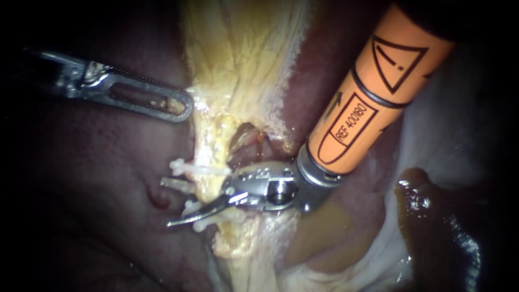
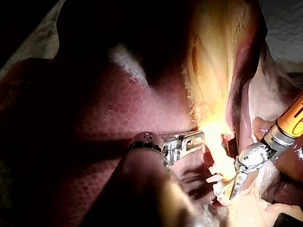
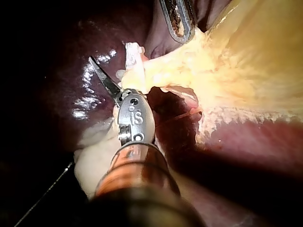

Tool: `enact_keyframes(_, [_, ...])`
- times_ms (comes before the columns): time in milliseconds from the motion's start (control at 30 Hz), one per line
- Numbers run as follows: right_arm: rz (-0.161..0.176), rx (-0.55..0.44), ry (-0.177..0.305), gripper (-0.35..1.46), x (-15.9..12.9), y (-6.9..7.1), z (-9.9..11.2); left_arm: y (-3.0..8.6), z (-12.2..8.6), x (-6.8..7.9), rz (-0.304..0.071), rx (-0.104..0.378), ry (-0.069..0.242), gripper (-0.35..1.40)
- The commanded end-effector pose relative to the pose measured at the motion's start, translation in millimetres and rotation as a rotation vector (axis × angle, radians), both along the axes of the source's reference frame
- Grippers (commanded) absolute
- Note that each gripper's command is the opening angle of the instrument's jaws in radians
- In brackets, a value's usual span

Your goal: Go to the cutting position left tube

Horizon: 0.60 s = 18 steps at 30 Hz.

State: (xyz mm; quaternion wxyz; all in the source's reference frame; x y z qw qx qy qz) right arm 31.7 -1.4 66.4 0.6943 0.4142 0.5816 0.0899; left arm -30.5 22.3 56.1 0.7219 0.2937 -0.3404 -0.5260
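Left pincer (image 1: 181, 105), reaching in from the left of the endoscope view, is clenched on the edge of the yellow tissue (image 1: 238, 65), its windowed side flat toward the camera and its tip at that edge. Right pincer (image 1: 205, 204), on the orange shaft (image 1: 367, 103) that comes down from the upper right, is released. One thin blade (image 1: 194, 215) points out over the liver (image 1: 97, 178), the other is mostly sunk in tissue above it, and the left tube (image 1: 208, 157) crosses the gap between them. White clips (image 1: 195, 168) sit across this pale tube, two above the thin blade and one just beside its lower edge. The left pincer is well apart from the clipped stretch, higher on the yellow band

From the left wrist, the left pincer (image 2: 195, 140) lies against the bright yellow tissue. Ahead of it the right pincer (image 2: 238, 182) hangs blade-down beside the clipped tube (image 2: 221, 163), with liver (image 2: 94, 127) beneath both

From the right wrist, the thin blade (image 3: 105, 78) of the right pincer juts ahead past the tube (image 3: 137, 71), which lies along its inner side, and the second blade is hidden. The left pincer (image 3: 179, 21) holds the yellow tissue (image 3: 246, 61) further ahead
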Motion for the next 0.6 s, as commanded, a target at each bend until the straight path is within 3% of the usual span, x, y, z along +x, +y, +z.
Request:
enact_keyframes(33, [-0.001, 0.0, 0.0, 1.4, 0.0, 0.0, -0.1, 0.0, 0.0, 0.0, 0.0, 0.0, -0.001, -0.35])
enact_keyframes(600, [-0.002, 0.0, 0.0, 1.4, -0.3, 0.3, 0.3, 0.0, 0.1, 0.0, 0.0, 0.0, -0.001, -0.35])
